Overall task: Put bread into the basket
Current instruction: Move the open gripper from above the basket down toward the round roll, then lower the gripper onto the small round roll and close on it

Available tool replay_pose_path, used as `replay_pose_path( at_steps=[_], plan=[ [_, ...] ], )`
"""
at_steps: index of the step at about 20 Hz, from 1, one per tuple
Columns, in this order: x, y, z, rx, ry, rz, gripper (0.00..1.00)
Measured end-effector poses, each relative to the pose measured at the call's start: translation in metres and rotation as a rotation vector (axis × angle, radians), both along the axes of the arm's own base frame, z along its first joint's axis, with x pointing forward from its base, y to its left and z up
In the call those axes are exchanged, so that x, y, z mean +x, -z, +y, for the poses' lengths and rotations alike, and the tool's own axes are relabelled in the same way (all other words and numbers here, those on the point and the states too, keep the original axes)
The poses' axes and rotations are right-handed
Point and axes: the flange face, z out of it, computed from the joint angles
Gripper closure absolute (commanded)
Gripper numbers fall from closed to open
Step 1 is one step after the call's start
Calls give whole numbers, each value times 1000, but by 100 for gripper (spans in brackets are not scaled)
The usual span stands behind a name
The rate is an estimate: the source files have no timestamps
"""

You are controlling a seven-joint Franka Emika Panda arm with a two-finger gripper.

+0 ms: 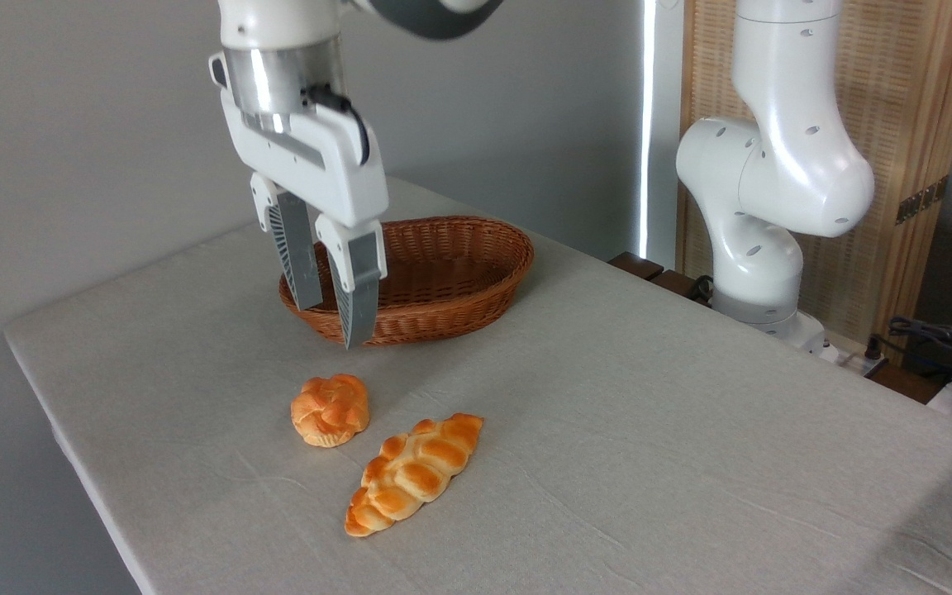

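Two breads are laid on the table (691, 463): a long loaf (414, 473) nearest, the round bun (330, 409) just behind. Above it the gripper (330, 324) is held empty, fingers apart, perhaps lined up with the bun. The basket (476, 281) is seen farther back.

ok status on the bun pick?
Tool open, empty, above the bun. Bun on the table, beside the braided loaf, not touching. Basket empty. Nothing in the way.
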Motion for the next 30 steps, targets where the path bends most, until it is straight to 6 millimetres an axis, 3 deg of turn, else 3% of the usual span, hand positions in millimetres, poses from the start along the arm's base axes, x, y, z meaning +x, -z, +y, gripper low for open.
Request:
replay_pose_path(
  at_steps=[9, 23, 24, 27, 30],
  plan=[
    [11, 75, -58, -15, 91, 61, 0],
    [18, 148, -76, -21, 206, 75, 1],
    [18, 150, -78, -23, 209, 72, 9],
    [17, 153, -80, -22, 216, 72, 51],
    [17, 153, -81, -22, 218, 72, 57]
  ],
)
